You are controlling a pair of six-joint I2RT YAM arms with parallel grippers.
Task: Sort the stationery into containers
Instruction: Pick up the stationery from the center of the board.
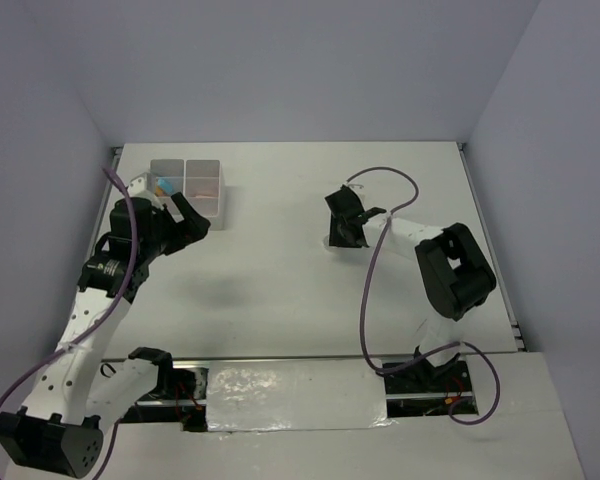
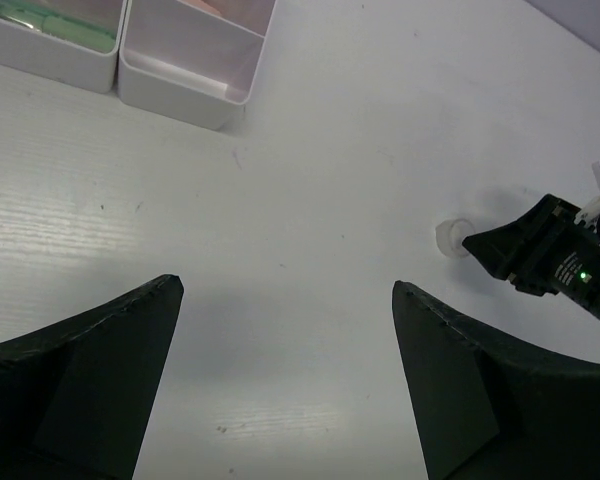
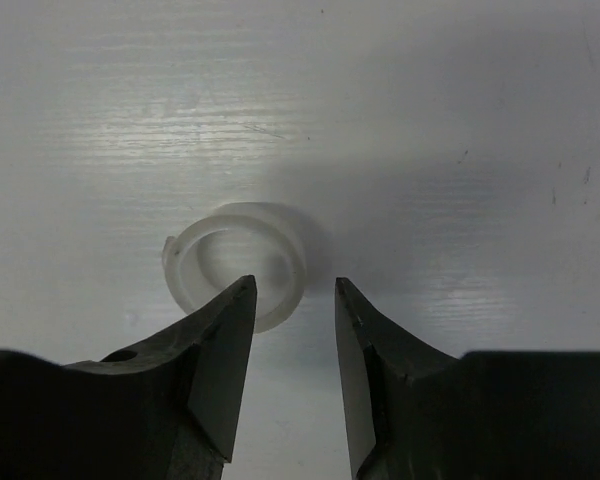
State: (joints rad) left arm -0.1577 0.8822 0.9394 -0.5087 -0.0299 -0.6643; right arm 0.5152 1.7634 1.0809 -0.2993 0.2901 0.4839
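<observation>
Hovering low over the white counter (image 1: 280, 290), the right gripper (image 3: 290, 285) has its black fingers (image 3: 215, 370) part-way apart above the translucent clear plastic tape ring (image 3: 180, 265); ring lies flat on the counter near mid-width; the finger at the left of the wrist view overlaps the ring's near rim, whether inside it or merely above it cannot be told; the other finger stands clear outside the rim, so no grip is shown. Left gripper (image 2: 285, 285): fingers spread wide, nothing between them, bare counter below. White rectangular plastic box with thin-walled square compartments (image 2: 180, 95) sits at the far-left part of the counter, just beside the left gripper and well apart from the ring; green items (image 2: 50, 20) visible in one compartment.
</observation>
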